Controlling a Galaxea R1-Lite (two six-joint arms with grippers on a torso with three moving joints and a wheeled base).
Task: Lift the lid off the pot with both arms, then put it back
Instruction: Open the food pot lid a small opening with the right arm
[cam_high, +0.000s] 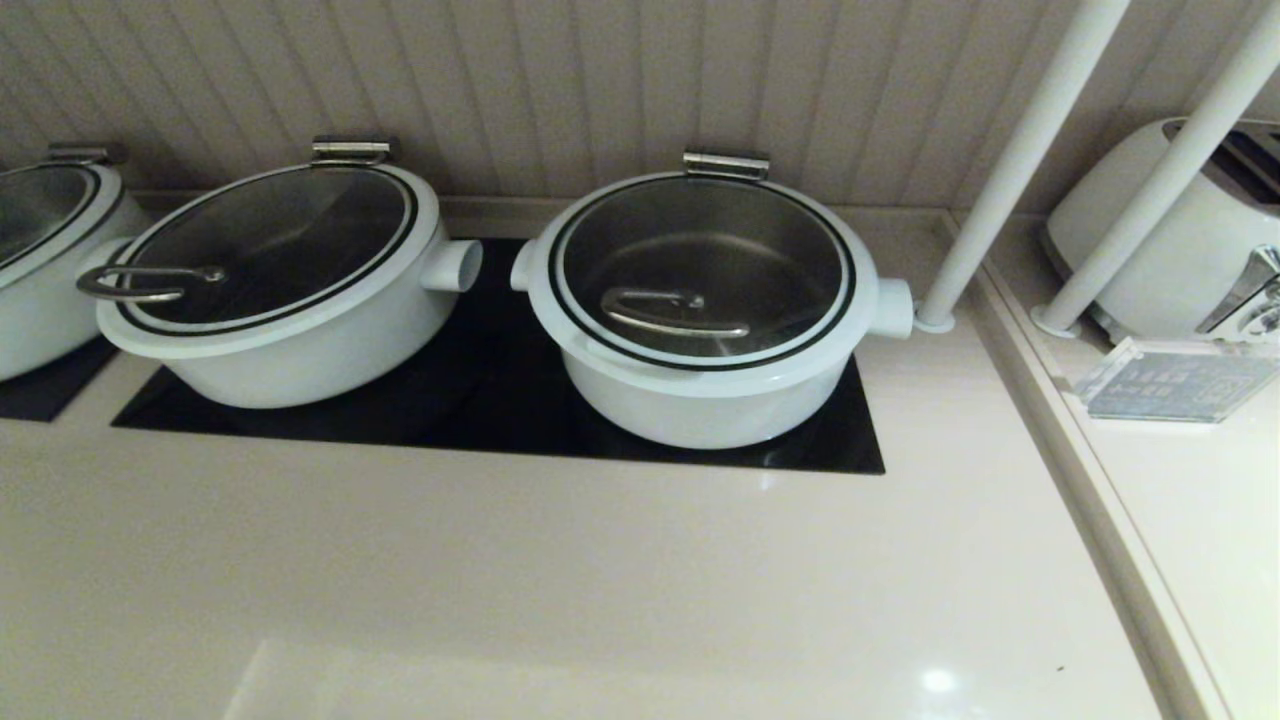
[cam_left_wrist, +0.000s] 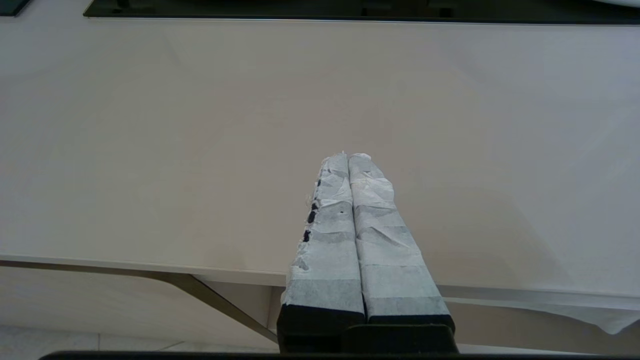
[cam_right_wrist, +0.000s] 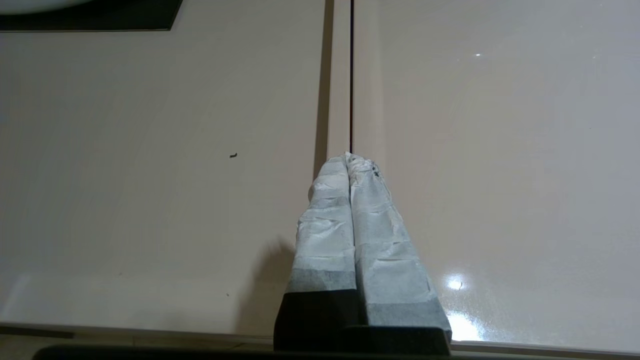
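Lid on the pot, both arms low over the counter's front edge.

At the far left a third pot (cam_high: 40, 270) is cut by the frame; beside it sits the wider pot (cam_high: 300, 300) with its loop-handled lid (cam_high: 265, 245). On the right half of the same black cooktop (cam_high: 480, 400) stands the pot (cam_high: 705, 390), with the lid (cam_high: 700, 265) seated flat on it, bar handle toward the front. Further right, two white poles (cam_high: 1020, 160) rise from the cream counter (cam_high: 600, 580), then a raised ledge carries a white toaster (cam_high: 1160, 230) and a clear acrylic sign (cam_high: 1165, 380) (its print is too small to read). Ribbed pale panelling (cam_high: 560, 90) backs everything. No brand shows. The left gripper (cam_left_wrist: 348, 156) hangs above the counter's front edge, fingers pressed together on nothing; the right gripper (cam_right_wrist: 350, 157), likewise closed and empty, is over the seam in the countertop.
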